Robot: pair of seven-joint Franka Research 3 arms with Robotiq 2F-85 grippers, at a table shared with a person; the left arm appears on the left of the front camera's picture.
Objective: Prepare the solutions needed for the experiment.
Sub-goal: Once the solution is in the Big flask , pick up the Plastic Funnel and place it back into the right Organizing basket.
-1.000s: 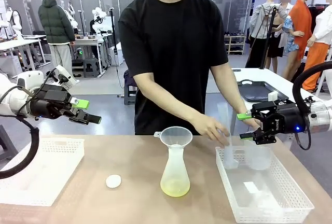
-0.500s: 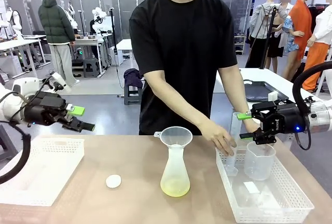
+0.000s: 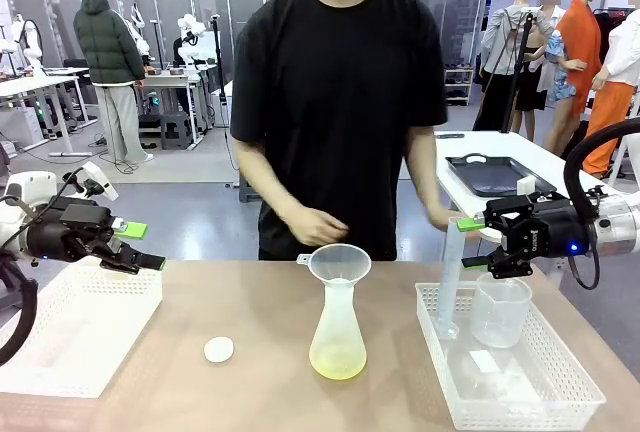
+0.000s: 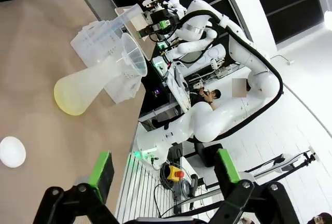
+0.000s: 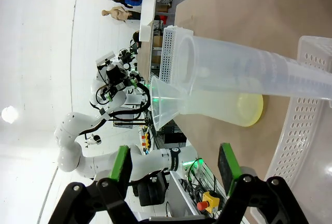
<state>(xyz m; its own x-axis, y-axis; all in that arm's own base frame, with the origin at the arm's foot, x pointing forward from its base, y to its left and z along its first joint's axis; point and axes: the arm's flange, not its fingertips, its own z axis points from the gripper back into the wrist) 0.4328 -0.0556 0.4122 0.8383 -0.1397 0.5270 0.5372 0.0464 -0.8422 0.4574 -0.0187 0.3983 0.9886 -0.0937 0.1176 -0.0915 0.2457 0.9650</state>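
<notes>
The solution (image 3: 338,361) is a shallow pale yellow-green layer in the translucent flask (image 3: 337,327) at the table's middle. A funnel (image 3: 339,263) sits in the flask's neck. The left wrist view shows the flask (image 4: 96,79) tilted, far ahead of the open fingers. My left gripper (image 3: 134,248) hangs open over the left tray's far edge. My right gripper (image 3: 478,244) is open above the right basket's far edge. It holds nothing, and the top of a tall measuring cylinder (image 3: 448,287) stands close to its fingertips. The right wrist view shows that cylinder (image 5: 249,71) lying across the picture beyond the fingers.
A white perforated tray (image 3: 45,357) lies front left. The basket (image 3: 570,377) at the right holds the cylinder and a clear beaker (image 3: 499,308). A small white round cap (image 3: 218,349) lies on the table left of the flask. The person stands at the far edge with both hands (image 3: 312,225) held back.
The person stood the cylinder in the right basket and pulled both hands back. My left gripper has moved left and down toward the tray. The right gripper has stayed put.
</notes>
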